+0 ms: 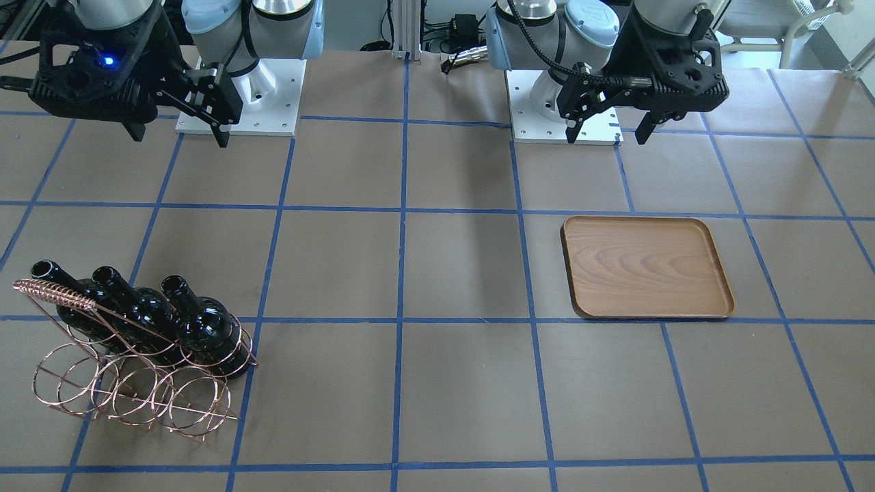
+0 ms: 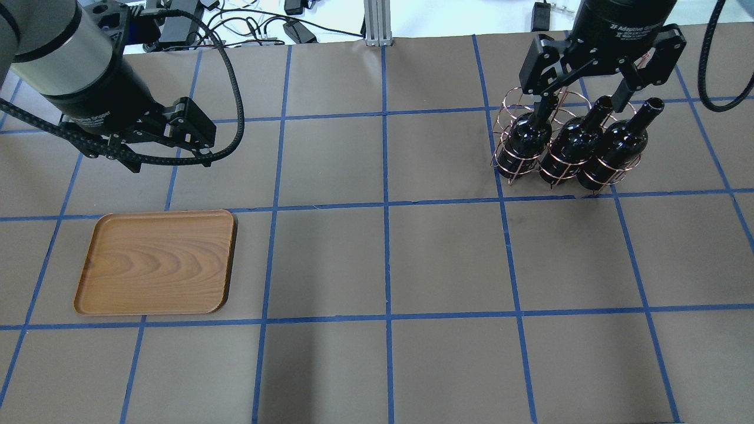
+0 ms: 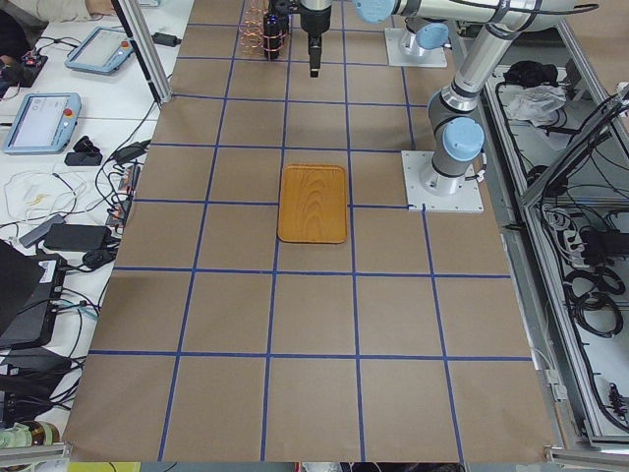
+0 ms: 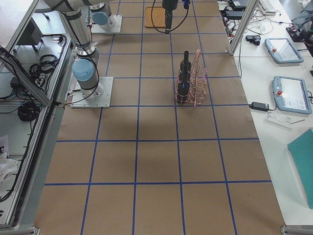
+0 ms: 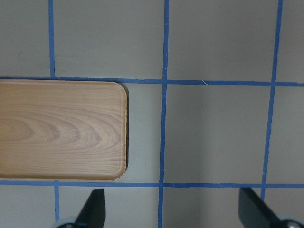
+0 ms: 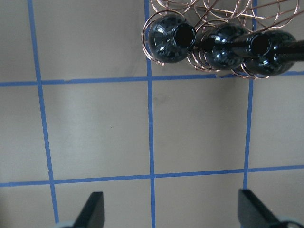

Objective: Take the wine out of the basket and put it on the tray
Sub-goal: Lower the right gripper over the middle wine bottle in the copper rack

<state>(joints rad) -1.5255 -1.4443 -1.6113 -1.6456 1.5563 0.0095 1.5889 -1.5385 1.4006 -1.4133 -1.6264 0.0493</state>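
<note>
Three near-black wine bottles (image 2: 574, 144) stand neck-up in the copper wire basket (image 1: 137, 383) at the table's right side; they also show in the right wrist view (image 6: 171, 40). The wooden tray (image 2: 156, 262) lies flat and bare on the left side; it also shows in the left wrist view (image 5: 61, 130). My right gripper (image 2: 580, 97) is open and empty, held high above the table, with the bottles at the far edge of its wrist view. My left gripper (image 2: 168, 156) is open and empty, held high beside the tray's far edge.
The table is brown paper with a blue tape grid (image 2: 386, 206). Both arm bases (image 1: 239, 102) stand on white plates at the robot's edge. Cables and a metal post (image 2: 377, 23) lie past the far edge. The basket's coil-wrapped handle (image 1: 55, 294) is at its top.
</note>
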